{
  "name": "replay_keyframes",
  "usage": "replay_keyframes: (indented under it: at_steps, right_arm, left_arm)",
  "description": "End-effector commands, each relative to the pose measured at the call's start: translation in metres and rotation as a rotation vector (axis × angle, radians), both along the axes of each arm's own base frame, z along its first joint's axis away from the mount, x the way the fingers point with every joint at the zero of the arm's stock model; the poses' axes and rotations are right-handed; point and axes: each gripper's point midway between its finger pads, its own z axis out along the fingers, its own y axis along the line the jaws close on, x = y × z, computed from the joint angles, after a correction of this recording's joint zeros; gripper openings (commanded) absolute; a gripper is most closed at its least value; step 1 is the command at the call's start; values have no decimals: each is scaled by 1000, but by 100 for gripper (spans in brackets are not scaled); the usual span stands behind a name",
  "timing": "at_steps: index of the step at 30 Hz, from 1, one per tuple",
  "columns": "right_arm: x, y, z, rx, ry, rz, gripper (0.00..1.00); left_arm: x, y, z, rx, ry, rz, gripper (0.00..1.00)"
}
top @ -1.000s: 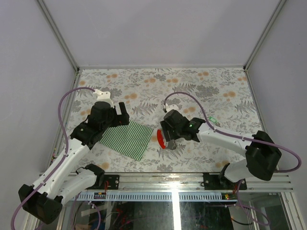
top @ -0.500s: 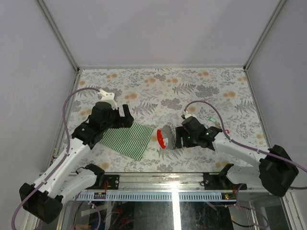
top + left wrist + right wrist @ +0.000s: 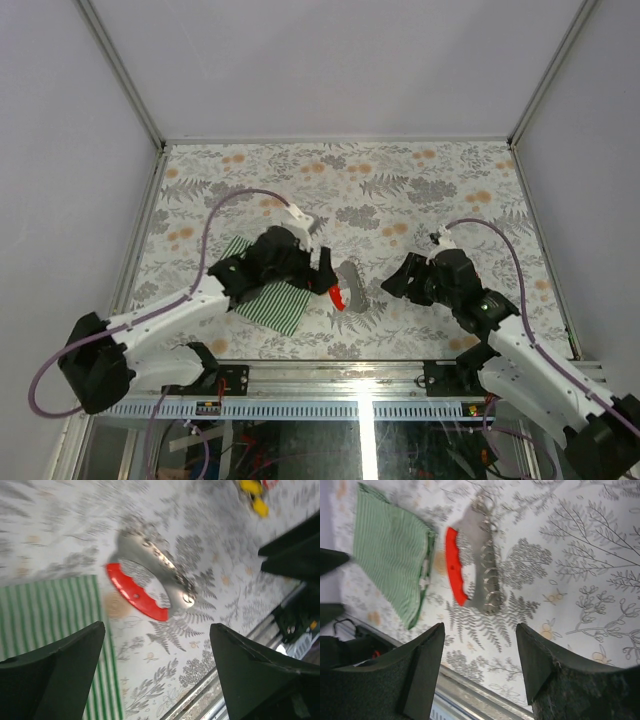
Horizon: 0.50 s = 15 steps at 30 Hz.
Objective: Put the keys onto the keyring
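Over the middle of your floral-print bench (image 3: 400,180), close to its near edge, your left gripper (image 3: 325,268) hangs above the keyring (image 3: 165,577). Its fingers (image 3: 55,672) are spread wide, one on either side of the view. The keyring lies flat on the bench as a greyish metal loop with its red tag (image 3: 131,592) curving along one side. It sits just beside the green striped cloth (image 3: 262,300), which is on its left-edge side. Your right gripper (image 3: 480,626) faces the same spot from the right-edge side, also wide open, with the keyring framed between its fingers (image 3: 422,670). In the left wrist view the yellow keys (image 3: 255,495) show only as a blur on the bench beyond the keyring, apart from it. The overhead camera does not show them.
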Motion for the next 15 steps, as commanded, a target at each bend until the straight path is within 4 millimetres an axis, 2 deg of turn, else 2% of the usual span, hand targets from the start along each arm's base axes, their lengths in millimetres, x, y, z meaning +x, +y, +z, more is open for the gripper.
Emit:
replay_keyframes:
  at_steps: [1, 4, 7, 10, 15]
  right_arm:
    - [5, -5, 51, 77, -100, -67, 65]
    - [1, -16, 66, 69, -137, -100, 63]
    - [-3, -22, 78, 76, -160, -118, 61]
    - [-7, -27, 87, 91, -176, -141, 59]
    - [-10, -37, 107, 113, -231, -177, 57]
  left_arm:
    - [-11, -54, -22, -9, -43, -127, 85]
    - [-25, -83, -32, 1, -65, -217, 80]
    - [-27, -102, -40, 10, -81, -276, 74]
    - [-26, -112, -53, 35, -72, -315, 68]
    - [-28, -125, -73, 52, -38, -367, 63]
